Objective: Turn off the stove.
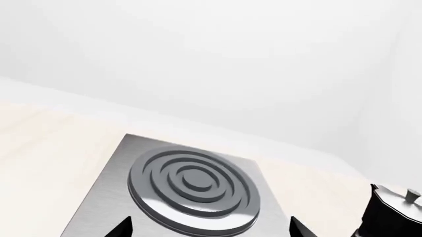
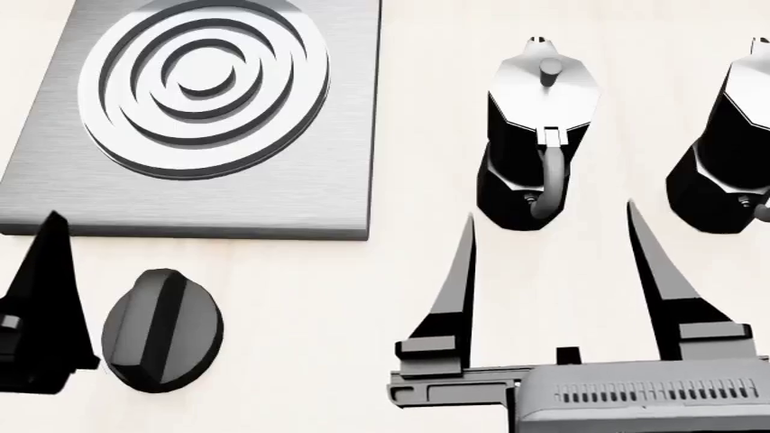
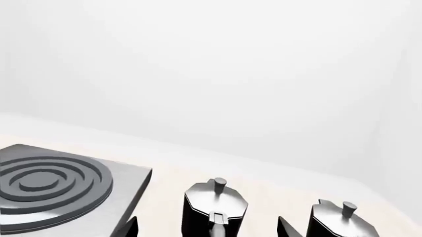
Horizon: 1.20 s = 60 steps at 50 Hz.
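The stove's grey square plate [image 2: 301, 180] with its ring burner [image 2: 205, 86] lies at the upper left of the head view. Its black ridged knob [image 2: 162, 329] sits apart, just in front of the plate. Of my left gripper, one finger [image 2: 49, 289] shows, just left of the knob and not touching it. In the left wrist view the left gripper [image 1: 211, 229] is open, with its tips wide apart in front of the burner [image 1: 194, 190]. The knob is hidden there. My right gripper [image 2: 550, 216] is open and empty, right of the knob.
Two black-and-silver moka pots [image 2: 536, 99] [image 2: 734, 135] stand right of the plate. The nearer one is just beyond my right fingertips, as the right wrist view [image 3: 214, 202] shows. The pale countertop [image 2: 361, 298] ends at a white wall [image 3: 211, 74].
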Tool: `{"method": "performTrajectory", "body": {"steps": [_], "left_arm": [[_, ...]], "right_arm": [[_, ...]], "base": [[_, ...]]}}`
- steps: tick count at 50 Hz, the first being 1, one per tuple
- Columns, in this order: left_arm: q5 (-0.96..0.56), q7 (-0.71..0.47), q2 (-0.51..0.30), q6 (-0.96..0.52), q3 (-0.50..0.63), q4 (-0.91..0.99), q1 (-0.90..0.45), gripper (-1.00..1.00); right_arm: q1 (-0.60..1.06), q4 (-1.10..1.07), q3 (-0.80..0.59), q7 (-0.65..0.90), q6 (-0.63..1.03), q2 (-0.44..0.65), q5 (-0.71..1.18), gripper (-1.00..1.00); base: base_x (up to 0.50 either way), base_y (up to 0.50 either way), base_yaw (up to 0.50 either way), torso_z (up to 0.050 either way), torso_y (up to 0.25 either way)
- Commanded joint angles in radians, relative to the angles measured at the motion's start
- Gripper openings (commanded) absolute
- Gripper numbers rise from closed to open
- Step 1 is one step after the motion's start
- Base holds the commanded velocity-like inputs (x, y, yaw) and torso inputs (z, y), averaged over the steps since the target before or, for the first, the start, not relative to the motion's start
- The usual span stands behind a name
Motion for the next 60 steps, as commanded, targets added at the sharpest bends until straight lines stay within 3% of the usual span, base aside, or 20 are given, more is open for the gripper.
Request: {"method": "performTrajectory", "body": {"steps": [1, 60], "left_arm": [[-0.016, -0.010, -0.003, -0.006, -0.003, 0.014, -0.013, 1.00], [-0.096, -0.075, -0.018, -0.048, -0.005, 0.094, -0.111, 1.00]], "right_arm": [[0.030, -0.017, 0.001, 0.001, 0.022, 0.001, 0.005, 1.00], [0.160, -0.042, -0.020, -0.007, 0.092, -0.006, 0.030, 1.00]], "base": [[0.00, 0.00, 0.00, 0.000, 0.000], [0.00, 0.00, 0.00, 0.000, 0.000]]}}
